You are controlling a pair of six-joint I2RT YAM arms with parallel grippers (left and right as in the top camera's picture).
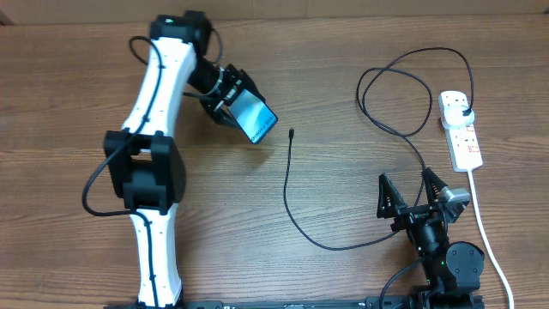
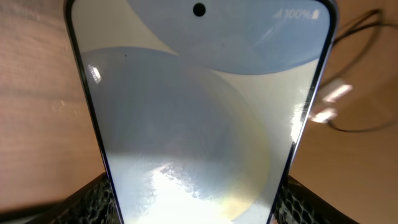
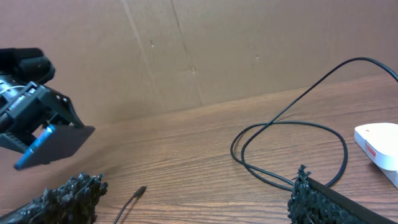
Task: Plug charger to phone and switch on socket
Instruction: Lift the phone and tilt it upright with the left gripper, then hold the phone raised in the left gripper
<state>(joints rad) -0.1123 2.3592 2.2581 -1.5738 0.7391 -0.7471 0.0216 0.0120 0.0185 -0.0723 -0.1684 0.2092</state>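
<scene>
Left arm extended, left end effector point(image 1: 232, 99) gripping phone point(image 1: 256, 118); right end effector point(image 1: 405, 178) spread wide.

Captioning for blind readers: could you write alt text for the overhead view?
The left gripper holds the lit phone in its jaws over a wooden table. The black charger lies loose, its small tip near the phone, its plug in the white socket at picture right. The right gripper sits, jaws open.
</scene>
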